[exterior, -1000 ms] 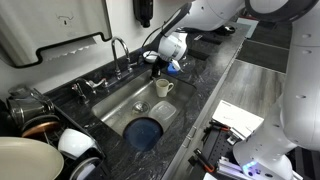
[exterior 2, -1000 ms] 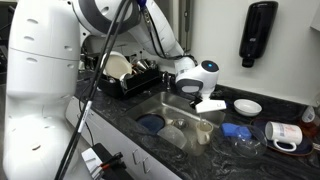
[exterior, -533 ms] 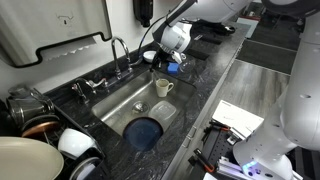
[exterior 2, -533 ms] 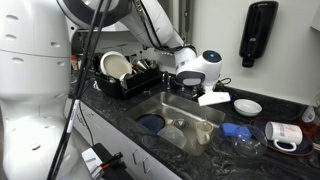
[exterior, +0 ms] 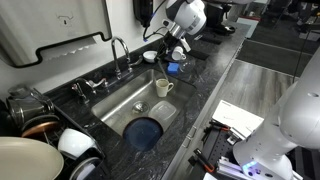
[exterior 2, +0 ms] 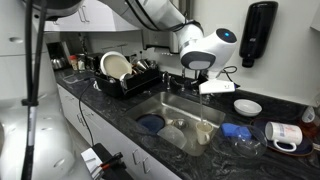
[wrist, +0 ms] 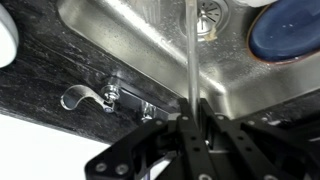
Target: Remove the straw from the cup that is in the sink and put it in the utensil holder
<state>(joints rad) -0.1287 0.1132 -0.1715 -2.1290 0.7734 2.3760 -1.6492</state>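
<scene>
Your pincer point(wrist: 190, 112) has its two dark fingers drawn together on the straw point(wrist: 189, 50), with no gap showing beside it. In the wrist view the clear straw runs straight from the fingertips to the top edge of the picture, crossing the steel rim of the sink point(exterior: 118, 100). The straw is in your grip, running down to the mouth of the cup.

In an exterior view the cup stands upright in the sink, at the end of the basin that lies under the arm. A blue plate point(exterior: 145, 132) lies flat at the opposite end of the basin. The faucet point(exterior: 120, 48) rises from the back edge of the surface behind the basin. In the wrist view a curved lever handle point(wrist: 82, 97) sits on the stone just beside the sink's rim.

The dish rack point(exterior 2: 125, 80) stands at the end of the surface past the plate's end of the sink, well apart from your pincer, loaded with plates and dark utensils. A white mug point(exterior 2: 283, 135) lies on its side near the other end of the surface.

The straw is thin but visible in both exterior views.
</scene>
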